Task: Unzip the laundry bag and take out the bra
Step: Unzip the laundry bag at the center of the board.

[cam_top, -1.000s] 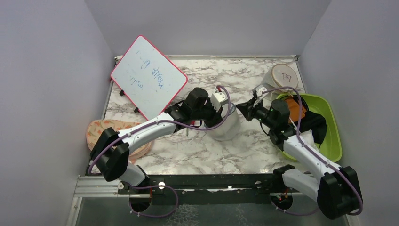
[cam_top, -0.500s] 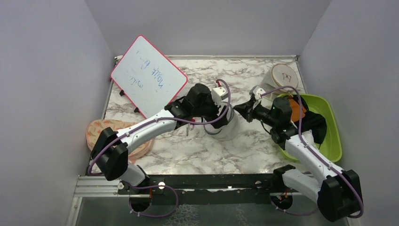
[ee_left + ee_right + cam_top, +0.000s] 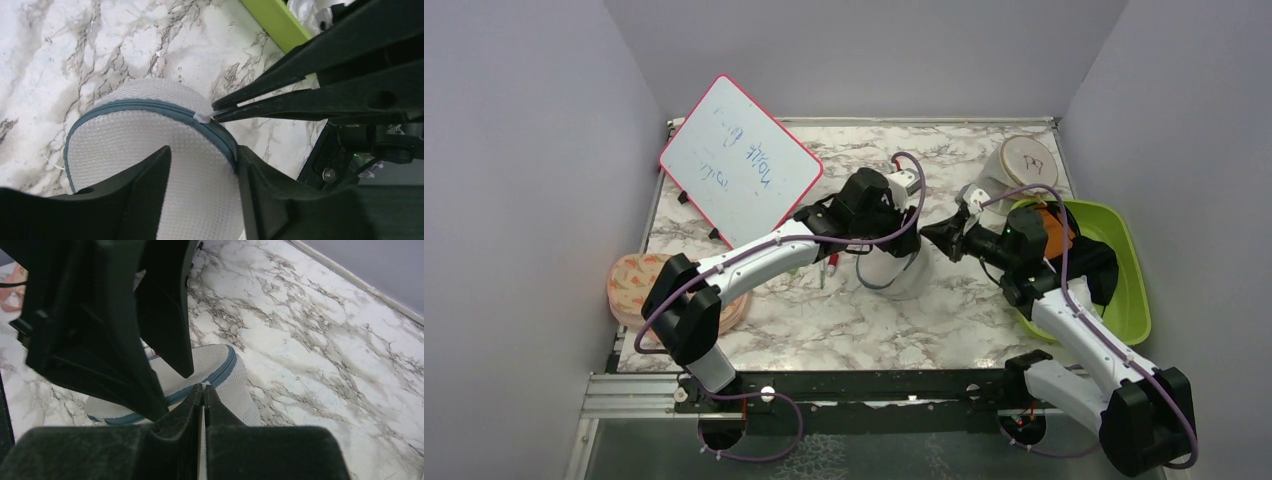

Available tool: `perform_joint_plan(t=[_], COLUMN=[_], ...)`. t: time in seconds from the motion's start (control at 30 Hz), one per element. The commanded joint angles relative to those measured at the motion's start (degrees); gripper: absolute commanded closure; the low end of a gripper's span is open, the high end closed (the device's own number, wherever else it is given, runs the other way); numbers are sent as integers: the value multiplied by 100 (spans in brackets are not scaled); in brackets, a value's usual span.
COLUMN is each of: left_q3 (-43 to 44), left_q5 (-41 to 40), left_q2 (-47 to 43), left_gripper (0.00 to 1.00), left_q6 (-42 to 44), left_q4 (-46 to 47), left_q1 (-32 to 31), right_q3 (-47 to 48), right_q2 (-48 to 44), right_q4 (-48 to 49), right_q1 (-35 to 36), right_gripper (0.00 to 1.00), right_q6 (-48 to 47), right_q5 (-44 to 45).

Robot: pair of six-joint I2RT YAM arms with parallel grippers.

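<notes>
The laundry bag (image 3: 904,277) is a round white mesh case with a blue-grey zipper rim, standing on edge at the table's middle. It also shows in the left wrist view (image 3: 125,135) and the right wrist view (image 3: 222,365). My left gripper (image 3: 888,240) straddles the bag's top (image 3: 204,155), one finger on the mesh face and the other against the zipper rim. My right gripper (image 3: 930,232) is shut on the small white zipper pull (image 3: 201,117) at the rim, its tips (image 3: 203,388) pressed together. The bra is hidden.
A pink-framed whiteboard (image 3: 741,163) leans at the back left. A green bin (image 3: 1129,300) at the right holds a black cloth and an orange item. The beige-topped "P7" case (image 3: 1028,160) stands behind it. A patterned round case (image 3: 629,285) lies at the left edge.
My left gripper has moved slightly toward the back and is closing over the top of the bag. My right gripper has stayed at the zipper rim, shifted slightly.
</notes>
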Motion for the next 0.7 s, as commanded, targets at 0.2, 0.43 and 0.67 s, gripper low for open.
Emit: perform_joint_plan(t=[0.2,0.43,0.67], left_q3=[233,194,-187], left_q5=[-452,-577,-524], left_q2=[47,-202,-598], left_gripper=[89,100,100], left_q6=[258,1152,1742], left_q4=[-146,-456,-374], left_q1=[-66,-117,-226], right_q3=[16,79,-109], right_q2=[-133,-21,48], right_q4=[-189,-199,364], right_q1=[-23,-30,-25], right_gripper=[99,99,99], right_q6=[24,208,657], right_q5=[-107,159,399])
